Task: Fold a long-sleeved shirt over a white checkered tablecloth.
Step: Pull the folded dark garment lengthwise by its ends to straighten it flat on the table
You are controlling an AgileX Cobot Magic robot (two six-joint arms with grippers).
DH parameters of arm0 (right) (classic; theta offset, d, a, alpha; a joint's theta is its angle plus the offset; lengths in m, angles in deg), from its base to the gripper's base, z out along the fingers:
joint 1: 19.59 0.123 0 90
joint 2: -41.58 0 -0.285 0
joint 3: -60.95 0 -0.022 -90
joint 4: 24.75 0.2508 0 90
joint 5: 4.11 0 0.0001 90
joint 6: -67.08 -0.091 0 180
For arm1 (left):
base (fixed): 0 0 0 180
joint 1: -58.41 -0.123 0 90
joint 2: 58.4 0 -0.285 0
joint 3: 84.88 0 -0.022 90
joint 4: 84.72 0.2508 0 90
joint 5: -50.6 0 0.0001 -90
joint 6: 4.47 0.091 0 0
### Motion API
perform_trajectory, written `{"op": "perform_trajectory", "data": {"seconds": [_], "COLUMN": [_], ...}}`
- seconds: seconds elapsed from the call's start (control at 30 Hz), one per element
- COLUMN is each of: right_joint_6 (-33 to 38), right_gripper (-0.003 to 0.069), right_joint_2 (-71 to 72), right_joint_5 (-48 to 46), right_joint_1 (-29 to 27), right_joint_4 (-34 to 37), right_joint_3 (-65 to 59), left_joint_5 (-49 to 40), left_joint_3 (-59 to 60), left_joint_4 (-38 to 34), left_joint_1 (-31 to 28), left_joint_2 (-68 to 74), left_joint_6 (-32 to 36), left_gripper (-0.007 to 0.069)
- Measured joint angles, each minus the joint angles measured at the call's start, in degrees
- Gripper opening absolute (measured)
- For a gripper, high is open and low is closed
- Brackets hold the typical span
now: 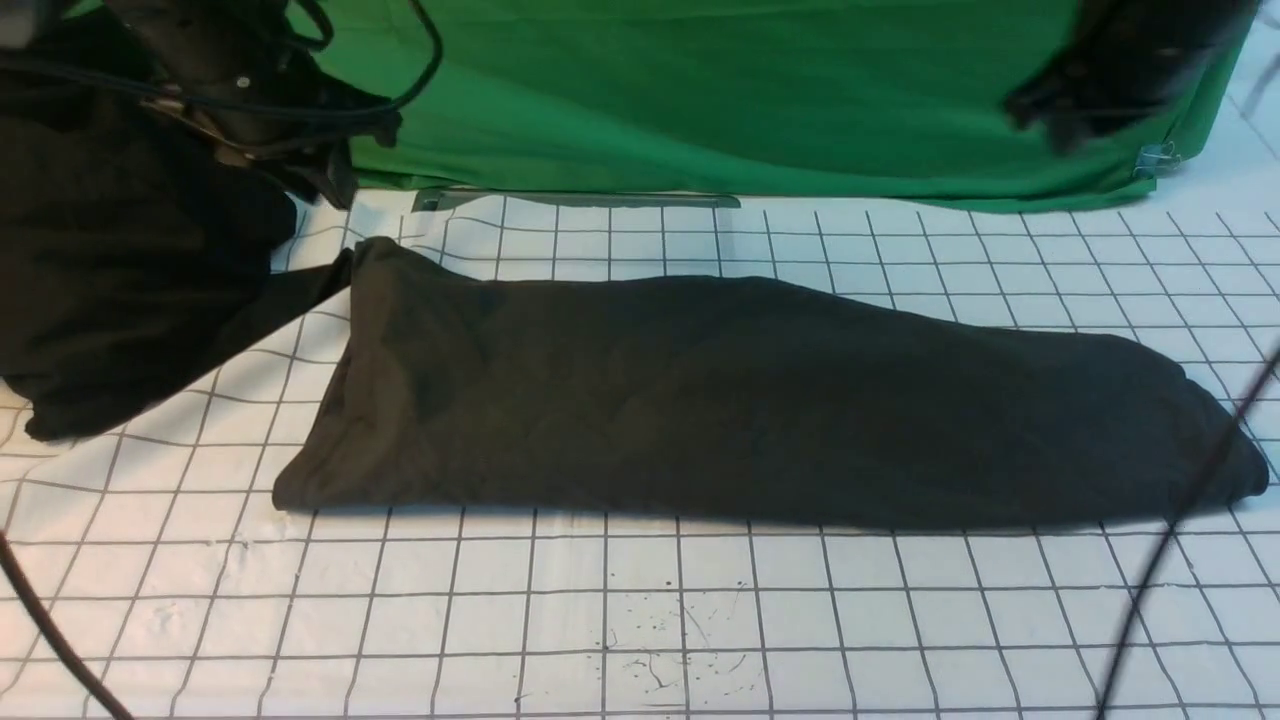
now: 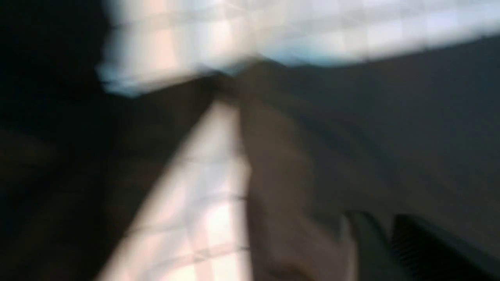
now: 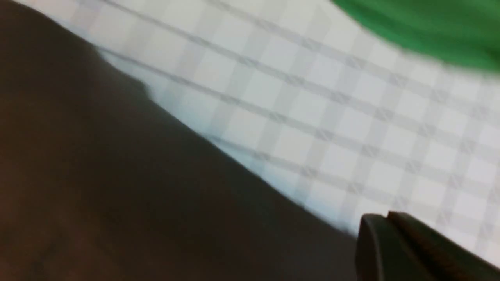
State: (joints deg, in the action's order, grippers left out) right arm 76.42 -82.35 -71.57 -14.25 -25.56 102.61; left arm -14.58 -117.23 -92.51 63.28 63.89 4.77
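Note:
The long-sleeved shirt (image 1: 740, 400) lies folded into a long dark band across the white checkered tablecloth (image 1: 640, 610); its print and label are hidden. A dark strip of it runs from its left end toward the black heap. My left gripper (image 2: 377, 223) hovers over the shirt's left end, badly blurred, its fingers close together with nothing seen between them; in the front view it sits high at the left (image 1: 325, 180). My right gripper (image 3: 384, 216) is shut and empty, above the shirt's edge (image 3: 156, 187); it appears blurred at the top right of the front view (image 1: 1045, 110).
A rumpled heap of black cloth (image 1: 120, 280) fills the left side under the left arm. The green backdrop (image 1: 720, 90) closes the far edge, held by a clip (image 1: 1155, 160). Cables (image 1: 1180, 530) cross the near corners. Ink specks (image 1: 660, 650) mark the front cloth.

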Motion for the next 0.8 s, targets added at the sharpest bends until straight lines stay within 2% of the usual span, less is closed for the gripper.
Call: {"op": "perform_trajectory", "data": {"seconds": [0.1, 0.17, 0.27, 0.33, 0.37, 0.4, 0.5, 0.7, 0.8], "right_joint_6": [-1.68, -2.21, -2.29, -2.29, -2.29, -2.29, -1.95, -1.84, -2.25], "right_gripper": [0.0008, 0.0009, 0.0029, 0.0111, 0.0118, 0.0182, 0.0265, 0.0311, 0.0397], "right_joint_2": [1.15, 2.12, 2.47, 2.47, 2.47, 2.47, 2.47, 2.47, 2.47], "right_joint_5": [-1.25, -1.62, -2.05, -2.22, -2.22, -1.97, -1.04, -0.52, 0.97], "right_joint_1": [-5.43, -9.06, -11.25, -13.07, -13.15, -13.50, -13.69, -13.69, -13.69], "right_joint_4": [2.37, 4.44, 5.28, 5.99, 5.99, 6.12, 6.59, 7.20, 7.20], "right_joint_3": [-4.11, -9.44, -14.45, -19.34, -19.57, -20.95, -21.46, -21.46, -21.46], "left_joint_5": [-0.69, 1.59, 6.06, 12.25, 13.01, 15.14, 15.67, 15.65, 17.25], "left_joint_3": [6.11, 13.46, 20.35, 27.47, 28.30, 30.69, 31.69, 29.65, 28.54], "left_joint_4": [-1.95, -1.95, -2.00, -3.03, -3.36, -5.09, -7.63, -4.74, -5.79], "left_joint_1": [0.41, 0.48, 0.48, 0.48, 0.48, 0.42, 0.42, 0.42, 0.62], "left_joint_2": [-1.35, -2.87, -4.12, -5.08, -5.09, -5.14, -5.30, -9.44, -12.46], "left_joint_6": [1.72, 1.92, 1.98, 2.28, 2.63, 4.23, 5.93, 3.04, 2.29], "left_gripper": [0.0010, -0.0001, -0.0005, -0.0006, -0.0006, -0.0006, -0.0006, -0.0006, -0.0006]}}
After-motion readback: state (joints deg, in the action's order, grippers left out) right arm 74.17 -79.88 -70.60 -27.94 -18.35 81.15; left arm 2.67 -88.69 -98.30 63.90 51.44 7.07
